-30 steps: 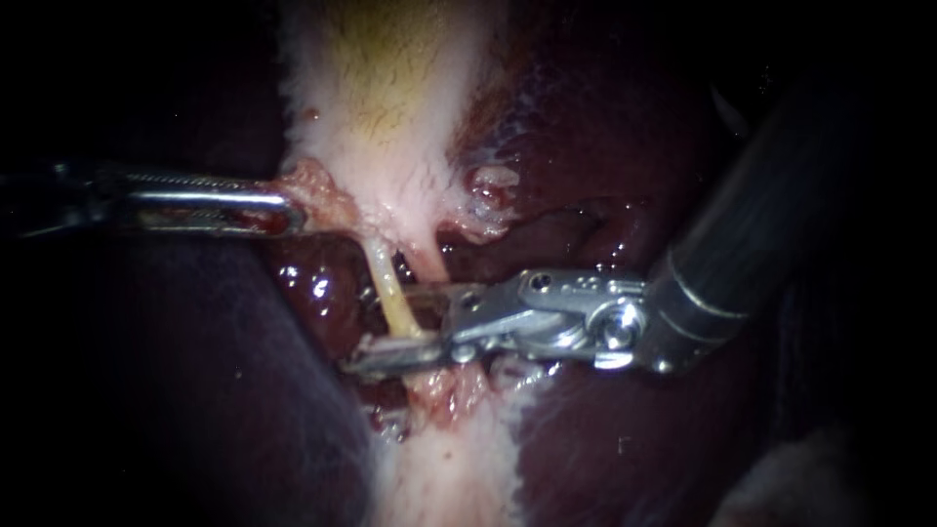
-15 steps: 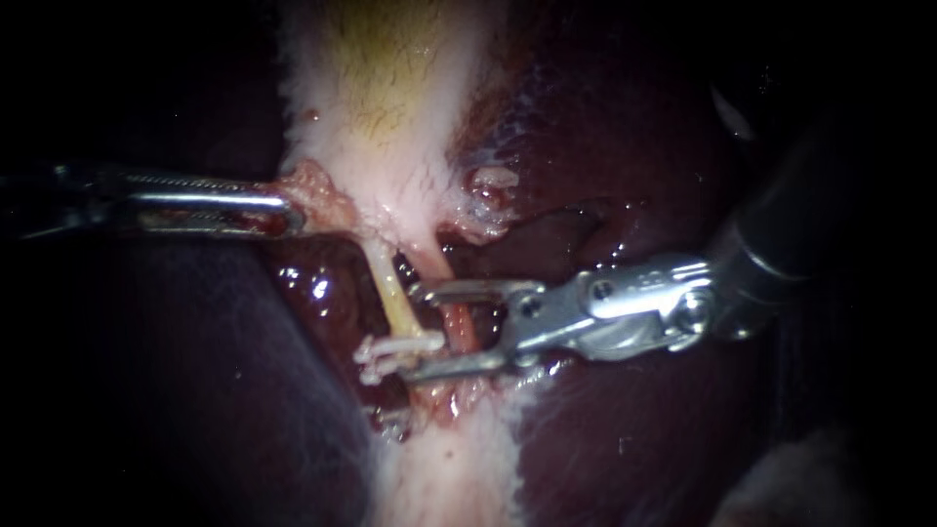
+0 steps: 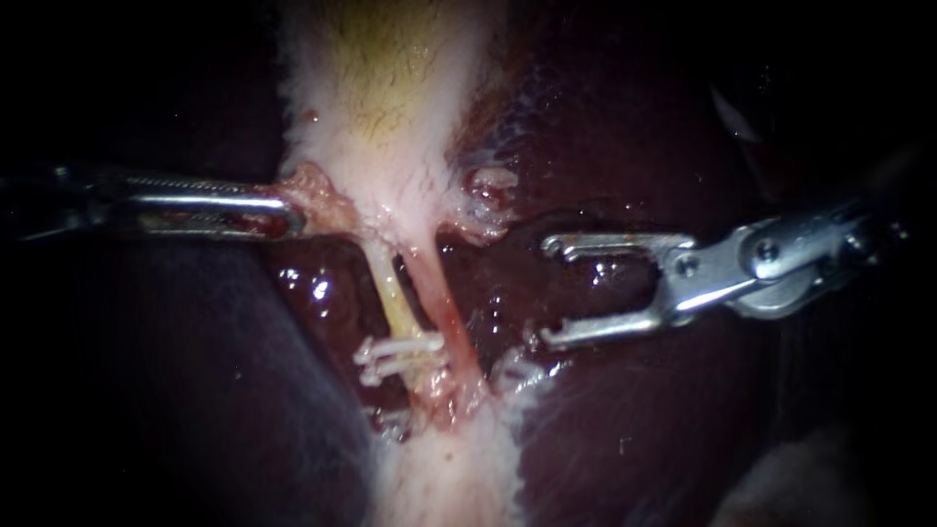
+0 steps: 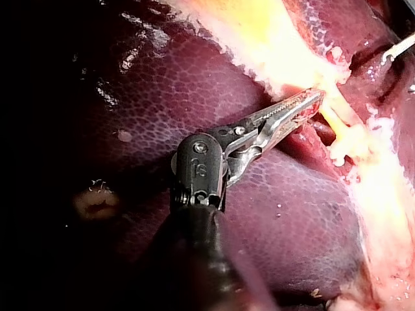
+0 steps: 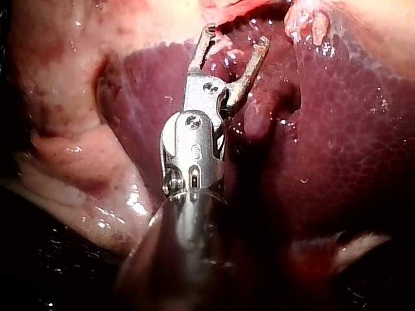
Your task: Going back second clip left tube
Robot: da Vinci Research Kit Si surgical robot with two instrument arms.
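The right instrument (image 3: 547,291) comes in from the right. Its two jaws stand wide apart with nothing in them. They hang over the dark red liver (image 3: 605,420), well to the right of the tubes, and touch neither tube.

The left tube (image 3: 393,293) is thin and pale yellow. It runs down from the gallbladder (image 3: 390,88) to the pale tissue (image 3: 449,468) below. Near its low end two small white clips (image 3: 395,356) sit across it, one just under the other. Their ends stick out on the left side of the tube. Just beside it, on the right, runs the right tube (image 3: 444,317), which is pink and a bit thicker. I cannot tell if the clips reach onto it.

The left instrument (image 3: 278,210) comes in from the left. Its jaws are pressed together on a pink lump at the bottom edge of the gallbladder and hold it.

In the right wrist view the open jaws point at wet liver, and liver and some pink and whitish tissue show between them.
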